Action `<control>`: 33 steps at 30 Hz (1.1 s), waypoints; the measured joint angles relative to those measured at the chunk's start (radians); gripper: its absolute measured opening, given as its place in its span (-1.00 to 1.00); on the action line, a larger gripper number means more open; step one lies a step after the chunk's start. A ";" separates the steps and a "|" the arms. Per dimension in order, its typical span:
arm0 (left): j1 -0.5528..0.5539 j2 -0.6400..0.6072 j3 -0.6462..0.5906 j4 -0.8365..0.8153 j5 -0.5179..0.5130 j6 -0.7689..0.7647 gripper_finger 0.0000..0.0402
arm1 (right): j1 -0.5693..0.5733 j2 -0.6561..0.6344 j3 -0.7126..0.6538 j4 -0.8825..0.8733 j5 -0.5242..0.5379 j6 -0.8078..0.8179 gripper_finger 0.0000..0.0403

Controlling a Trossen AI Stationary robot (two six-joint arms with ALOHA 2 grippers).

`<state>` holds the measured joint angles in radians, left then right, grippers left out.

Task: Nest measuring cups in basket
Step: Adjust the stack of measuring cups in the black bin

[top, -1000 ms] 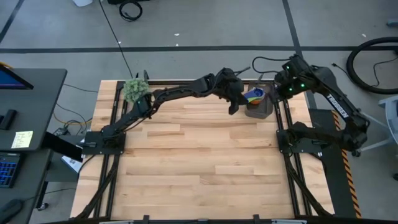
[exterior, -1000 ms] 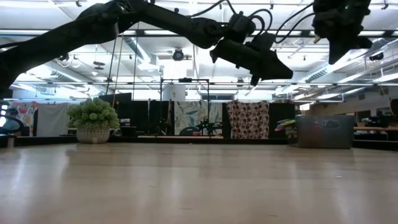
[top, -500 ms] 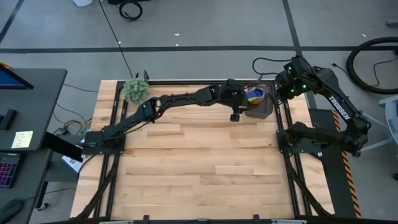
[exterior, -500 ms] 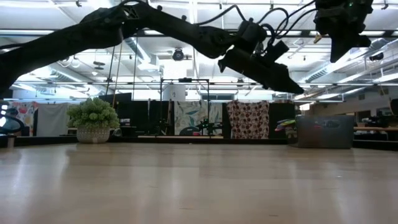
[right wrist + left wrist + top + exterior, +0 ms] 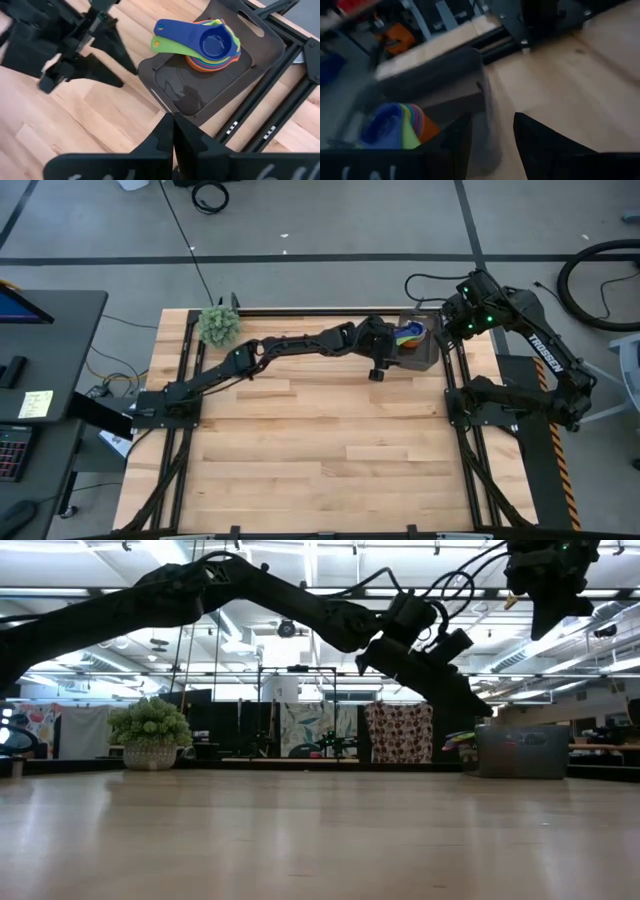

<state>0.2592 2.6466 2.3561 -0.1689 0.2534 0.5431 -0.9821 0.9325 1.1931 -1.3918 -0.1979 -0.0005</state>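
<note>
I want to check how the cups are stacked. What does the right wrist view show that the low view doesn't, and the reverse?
Only the right wrist view looks into the basket: the measuring cups sit nested, a dark blue one on top, with the open left gripper beside the basket. Only the low view shows the plant ball and the room behind. Both show the basket, the left gripper and the table.

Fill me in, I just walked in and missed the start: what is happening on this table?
A two-armed robot is nesting measuring cups in a dark basket at the table's far right corner. The cups sit stacked inside it, a blue one on top. The left pincer is at the basket's edge, open and holding nothing. The right pincer hangs above the basket, shut and empty. A fuzzy green plant stands at the far left.
</note>
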 joint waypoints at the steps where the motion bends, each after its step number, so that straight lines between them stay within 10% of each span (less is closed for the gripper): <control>1: 0.000 0.003 0.000 0.013 -0.006 0.024 -0.25 | 0.000 0.000 0.000 0.000 -0.006 -0.001 -0.95; 23: 0.014 0.042 0.000 0.037 -0.004 0.109 -0.25 | 0.000 0.000 0.000 -0.002 -0.014 0.065 -0.95; 33: 0.012 0.042 0.000 0.043 -0.014 0.096 -0.25 | -0.001 0.025 0.000 -0.061 0.160 0.328 -0.95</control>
<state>0.2715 2.6888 2.3558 -0.1255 0.2392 0.6395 -0.9829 0.9577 1.1931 -1.4530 -0.0377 0.3272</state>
